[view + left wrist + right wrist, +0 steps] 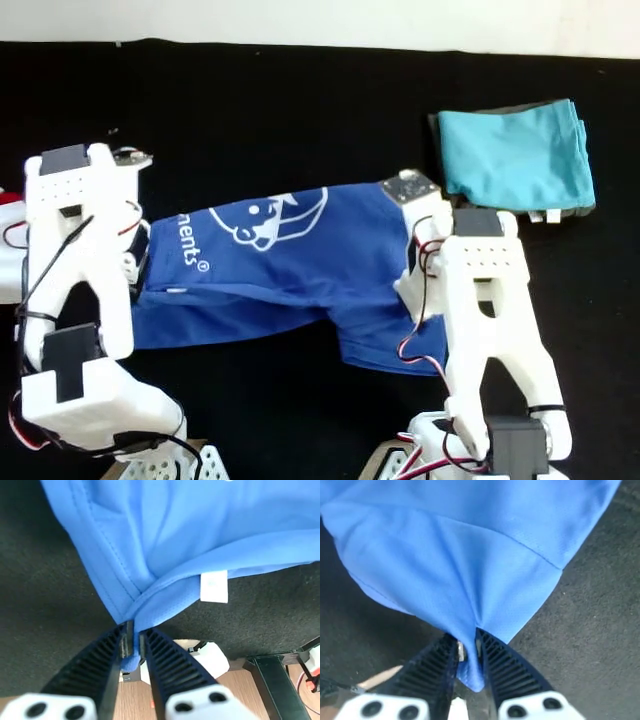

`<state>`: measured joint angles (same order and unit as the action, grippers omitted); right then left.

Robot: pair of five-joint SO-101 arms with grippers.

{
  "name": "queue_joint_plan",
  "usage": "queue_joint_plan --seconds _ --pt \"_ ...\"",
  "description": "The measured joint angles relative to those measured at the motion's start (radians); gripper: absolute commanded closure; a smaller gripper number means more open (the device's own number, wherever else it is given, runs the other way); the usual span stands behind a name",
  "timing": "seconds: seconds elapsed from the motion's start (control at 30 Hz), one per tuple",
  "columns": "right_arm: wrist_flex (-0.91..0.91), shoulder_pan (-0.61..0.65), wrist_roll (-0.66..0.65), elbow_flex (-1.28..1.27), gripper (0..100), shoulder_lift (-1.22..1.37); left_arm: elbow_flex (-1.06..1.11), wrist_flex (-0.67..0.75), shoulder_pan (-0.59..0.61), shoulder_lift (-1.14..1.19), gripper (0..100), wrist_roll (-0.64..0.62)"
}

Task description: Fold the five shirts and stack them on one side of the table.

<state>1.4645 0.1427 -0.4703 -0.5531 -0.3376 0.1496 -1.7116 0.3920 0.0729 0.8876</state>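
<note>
Blue shirt [280, 270] spreads between the two arms over the black counter [300, 100], its white print facing up; the left pincer [132, 642] is clamped shut on a bunched corner of the hem, with a white tag [214, 587] near that pinch; the right pincer [467, 650] is closed on a fold of the same shirt at its opposite side. Teal shirt [515, 155] lies folded at the counter's far right, on a dark layer, just beyond the right arm and well apart from the left one.
</note>
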Motion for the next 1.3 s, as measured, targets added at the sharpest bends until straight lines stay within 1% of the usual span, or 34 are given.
queue_joint_plan --seconds 0.13,0.3,0.43,0.47,0.53,0.57,0.63,0.7,0.77,0.83,1.0,1.17,1.23,1.3 --pt "0.000 0.000 -0.023 -0.003 99.2 0.000 0.020 0.000 0.003 0.000 99 0.000" --pt "0.009 -0.003 -0.026 -0.005 99.2 0.000 0.023 -0.009 0.011 -0.003 99 0.064" --pt "0.020 -0.003 -0.028 -0.006 98.8 0.000 0.031 -0.014 0.011 -0.003 99 0.075" --pt "0.020 -0.003 -0.028 -0.008 97.9 0.000 0.031 -0.014 0.011 -0.003 99 0.075" --pt "0.020 -0.003 -0.028 -0.008 93.0 0.000 0.031 -0.014 0.011 -0.003 99 0.075" --pt "0.020 -0.003 -0.028 -0.008 89.6 0.000 0.031 -0.014 0.011 -0.003 97 0.075" --pt "0.031 -0.003 -0.028 -0.008 84.1 0.000 0.031 -0.014 0.011 -0.003 92 0.075" --pt "0.060 -0.003 -0.028 -0.008 82.5 0.000 0.028 -0.014 0.011 -0.003 86 0.075" --pt "0.089 -0.003 -0.028 0.009 82.5 -0.014 0.009 -0.014 0.021 -0.003 82 0.075" --pt "0.114 -0.003 -0.028 0.046 82.5 -0.041 -0.029 -0.014 0.037 -0.003 81 0.075" --pt "0.161 -0.003 -0.028 0.155 82.5 -0.115 -0.167 -0.031 0.098 -0.003 81 0.124" --pt "0.115 -0.003 -0.023 0.183 82.5 -0.120 -0.292 -0.034 0.132 -0.003 81 0.127" --pt "0.064 -0.003 0.020 0.189 82.5 -0.092 -0.298 -0.034 0.127 -0.003 81 0.126" --pt "-0.003 -0.003 0.077 0.189 82.5 -0.048 -0.278 -0.017 0.103 0.000 81 0.072"
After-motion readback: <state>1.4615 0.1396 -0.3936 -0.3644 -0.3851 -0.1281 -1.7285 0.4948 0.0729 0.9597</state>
